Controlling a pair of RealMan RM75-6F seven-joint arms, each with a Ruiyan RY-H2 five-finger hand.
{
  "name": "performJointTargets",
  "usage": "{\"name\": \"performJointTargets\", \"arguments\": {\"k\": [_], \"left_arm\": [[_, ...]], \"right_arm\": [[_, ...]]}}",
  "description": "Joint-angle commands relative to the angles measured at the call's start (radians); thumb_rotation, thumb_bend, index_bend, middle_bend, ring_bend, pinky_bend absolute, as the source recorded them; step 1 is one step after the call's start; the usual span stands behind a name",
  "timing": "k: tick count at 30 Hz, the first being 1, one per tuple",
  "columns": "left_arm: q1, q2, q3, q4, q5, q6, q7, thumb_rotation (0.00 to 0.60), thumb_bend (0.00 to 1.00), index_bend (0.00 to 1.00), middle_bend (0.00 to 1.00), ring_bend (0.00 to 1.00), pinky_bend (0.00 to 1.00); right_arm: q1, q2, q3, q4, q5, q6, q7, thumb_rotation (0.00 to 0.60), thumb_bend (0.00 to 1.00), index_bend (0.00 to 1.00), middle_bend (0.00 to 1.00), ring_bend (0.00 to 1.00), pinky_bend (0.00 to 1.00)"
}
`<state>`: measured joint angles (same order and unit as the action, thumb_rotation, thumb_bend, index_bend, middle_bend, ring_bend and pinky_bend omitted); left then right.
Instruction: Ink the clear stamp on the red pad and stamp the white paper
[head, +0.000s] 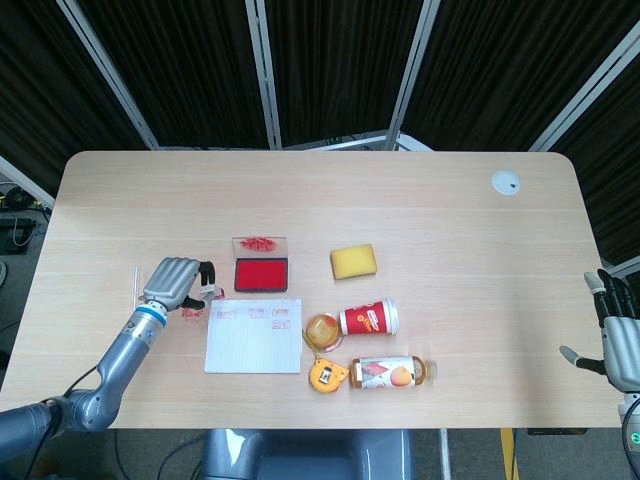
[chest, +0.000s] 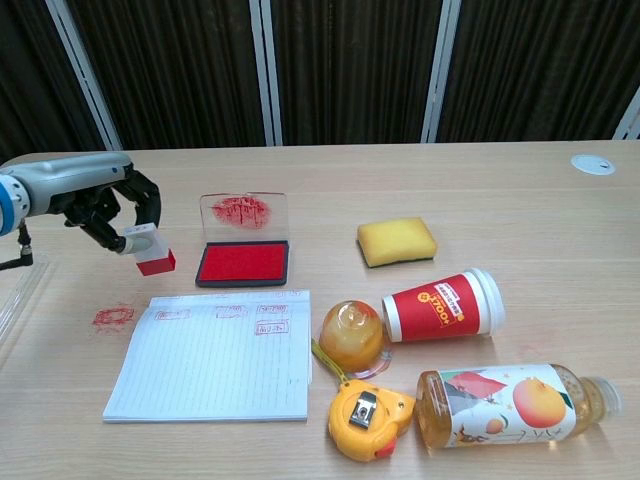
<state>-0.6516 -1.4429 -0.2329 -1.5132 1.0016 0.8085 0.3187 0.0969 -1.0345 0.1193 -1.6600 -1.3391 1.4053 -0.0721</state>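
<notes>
My left hand (head: 178, 280) (chest: 112, 198) pinches the clear stamp (head: 210, 293) (chest: 151, 250), whose base is red. The stamp hangs above the table, just left of the red ink pad (head: 261, 273) (chest: 243, 262). The pad's clear lid (chest: 243, 212) stands open, smeared with red. The white lined paper (head: 254, 335) (chest: 215, 353) lies in front of the pad, with small red prints along its top edge. My right hand (head: 620, 340) hovers at the table's far right edge, fingers spread, holding nothing.
A red ink smudge (chest: 114, 317) marks the table left of the paper. Right of the paper lie an orange dome (chest: 351, 335), a red cup (chest: 443, 305) on its side, a yellow tape measure (chest: 368, 418) and a juice bottle (chest: 510, 402). A yellow sponge (chest: 397, 241) sits behind them.
</notes>
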Motion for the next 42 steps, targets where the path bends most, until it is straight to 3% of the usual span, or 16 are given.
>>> {"name": "performJointTargets", "arguments": {"k": [1,7,18,30,42], "left_arm": [[-0.082,-0.003,-0.014,0.079,0.048,-0.097,-0.046,0.600,0.42,0.56,0.55,0.85,0.83],[-0.197,-0.070,-0.024,0.206,0.082,-0.176,-0.034,0.600,0.42,0.58,0.56,0.85,0.83],[-0.275,-0.193,-0.011,0.410,0.072,-0.266,-0.158,0.600,0.42,0.58,0.56,0.85,0.83],[-0.272,-0.233,0.007,0.487,0.150,-0.246,-0.295,0.600,0.42,0.59,0.57,0.85,0.83],[-0.275,-0.284,0.020,0.545,0.183,-0.212,-0.339,0.600,0.42,0.60,0.57,0.85,0.83]], "right_arm": [[0.002,0.001,0.006,-0.001,0.015,-0.006,-0.001,0.600,0.00,0.00,0.00,0.00,0.00],[0.008,-0.003,0.022,0.015,0.065,-0.024,-0.016,0.600,0.00,0.00,0.00,0.00,0.00],[0.017,-0.017,0.033,0.034,0.120,-0.046,-0.043,0.600,0.00,0.00,0.00,0.00,0.00],[0.021,-0.015,0.039,0.044,0.137,-0.058,-0.036,0.600,0.00,0.00,0.00,0.00,0.00],[0.019,-0.013,0.038,0.041,0.135,-0.055,-0.033,0.600,0.00,0.00,0.00,0.00,0.00]]}}
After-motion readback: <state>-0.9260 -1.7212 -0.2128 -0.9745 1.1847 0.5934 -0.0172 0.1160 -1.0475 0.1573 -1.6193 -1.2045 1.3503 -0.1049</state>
